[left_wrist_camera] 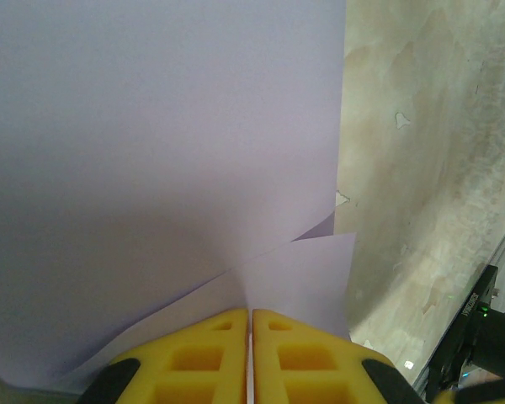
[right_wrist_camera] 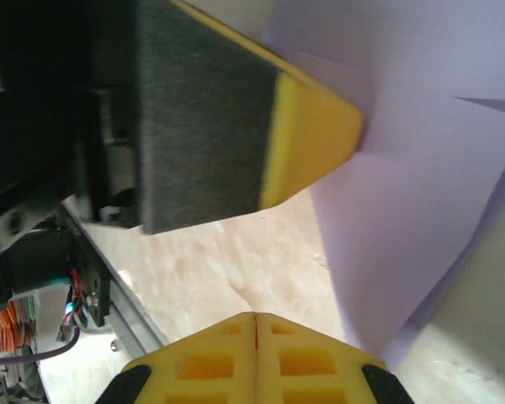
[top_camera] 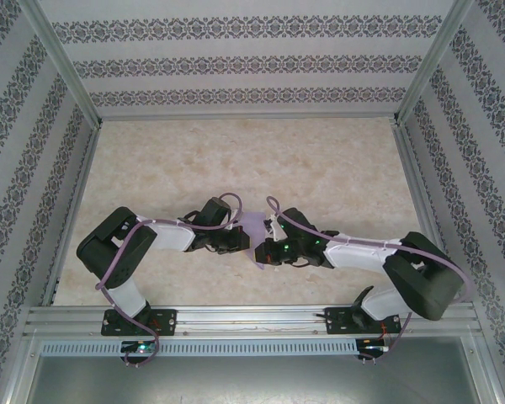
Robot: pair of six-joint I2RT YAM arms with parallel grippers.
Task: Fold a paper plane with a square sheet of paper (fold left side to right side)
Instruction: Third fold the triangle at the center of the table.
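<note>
**Left gripper** (left_wrist_camera: 251, 318), wrist view. The two yellow fingers are pressed together with only a hairline seam between them. They pinch the square sheet of paper (left_wrist_camera: 151, 168) at the spot where two of its layers converge. From this pinch the sheet rises away from the fingertips and spreads across the left and centre of the view. A smaller flap with a pointed corner fans out to the right, just above the tips. The sheet's straight right edge runs up the view, with the mottled beige table (left_wrist_camera: 421, 168) beyond it.

**Right gripper** (right_wrist_camera: 256, 324), wrist view. The yellow fingers are closed tip against tip, with nothing between them. The sheet hangs just to the right of these tips, apart from them, and slants toward the upper right. Above, one finger of the left gripper, with a yellow tip and grey pad, lies against the sheet's left margin.

**Top view.** Both grippers meet over the middle of the table with the sheet between them. Its visible part runs from far to near, broader on the far side and narrowing to a point toward the arm bases. Whether that point touches the table cannot be told.

**Appearance.** The paper is thin, plain light purple and unmarked. Overlapping layers show as soft shaded lines.
</note>
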